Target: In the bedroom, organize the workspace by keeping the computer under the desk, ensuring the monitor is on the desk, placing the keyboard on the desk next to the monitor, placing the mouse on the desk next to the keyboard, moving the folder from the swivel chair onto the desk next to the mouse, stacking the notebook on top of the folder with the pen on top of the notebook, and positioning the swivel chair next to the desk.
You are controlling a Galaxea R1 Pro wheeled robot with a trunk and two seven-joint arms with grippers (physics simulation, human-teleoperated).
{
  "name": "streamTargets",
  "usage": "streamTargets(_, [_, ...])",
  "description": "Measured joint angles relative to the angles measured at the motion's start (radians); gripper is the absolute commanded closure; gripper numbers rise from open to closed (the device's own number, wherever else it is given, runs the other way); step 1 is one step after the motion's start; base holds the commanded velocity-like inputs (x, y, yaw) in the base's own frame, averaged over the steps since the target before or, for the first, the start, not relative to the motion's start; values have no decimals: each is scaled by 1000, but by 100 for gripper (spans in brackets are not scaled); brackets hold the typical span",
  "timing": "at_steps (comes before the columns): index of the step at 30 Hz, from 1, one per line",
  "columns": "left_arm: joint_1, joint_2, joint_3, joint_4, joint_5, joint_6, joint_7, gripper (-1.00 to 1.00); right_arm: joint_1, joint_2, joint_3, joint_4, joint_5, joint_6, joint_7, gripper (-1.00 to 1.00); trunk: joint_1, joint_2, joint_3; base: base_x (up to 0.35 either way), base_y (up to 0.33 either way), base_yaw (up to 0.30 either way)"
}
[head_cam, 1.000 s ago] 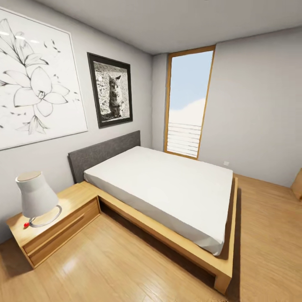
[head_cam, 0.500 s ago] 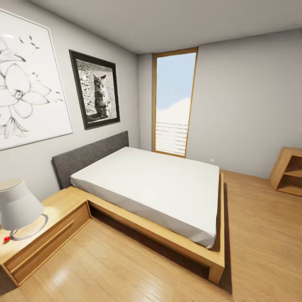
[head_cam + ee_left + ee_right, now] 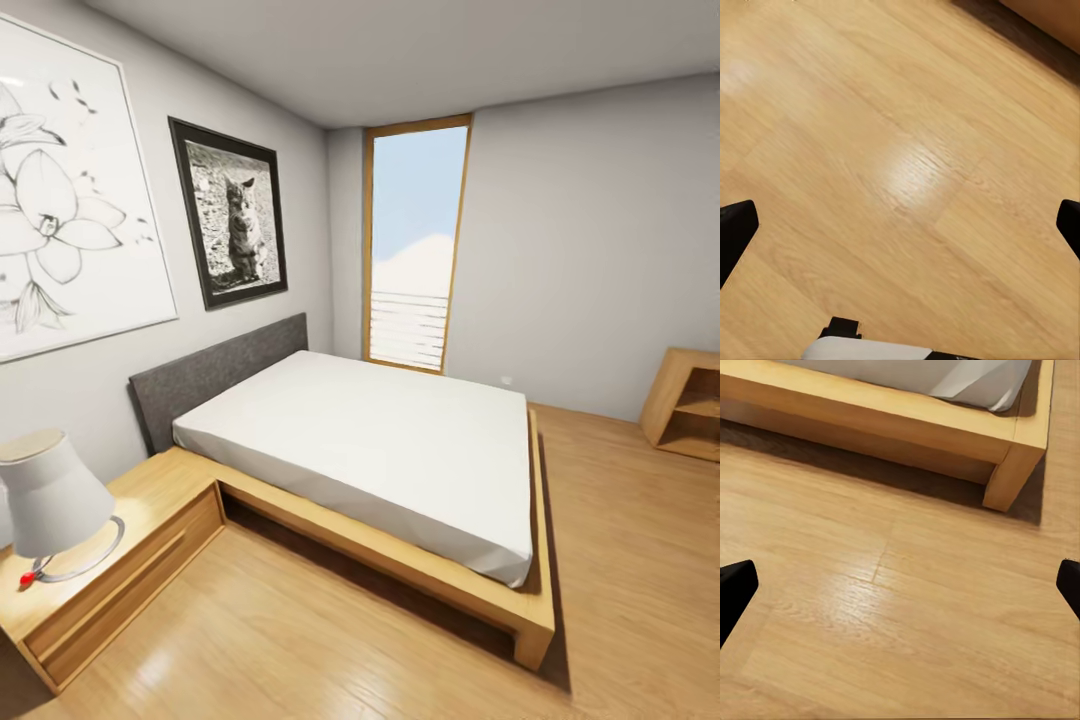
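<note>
No desk, computer, monitor, keyboard, mouse, folder, notebook, pen or swivel chair is in sight from where I stand in the bedroom. In the left wrist view, my left gripper (image 3: 900, 229) hangs over bare wooden floor (image 3: 907, 150), its two black fingertips (image 3: 735, 229) far apart at the picture's edges, open and empty. My right gripper (image 3: 900, 589) is likewise open and empty above the floor, a short way from the corner post of the bed frame (image 3: 1012, 472).
A low wooden bed (image 3: 360, 440) with a white mattress fills the middle of the room. A nightstand (image 3: 110, 560) with a white lamp (image 3: 50, 495) stands at its left. A wooden shelf unit (image 3: 690, 400) sits by the right wall. A tall window (image 3: 415, 250) is behind.
The head camera has turned to the right, then a touch back. The bed and pictures slid left in view, and the shelf unit came in at the right.
</note>
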Motion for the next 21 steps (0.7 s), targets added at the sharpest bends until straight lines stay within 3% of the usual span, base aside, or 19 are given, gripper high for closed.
streamTargets(21, [0, 5, 1, 0, 1, 0, 0, -100, 0, -1, 0, -1, 0, 0, 0, -100, 0, 0, 0, 0, 34, -245])
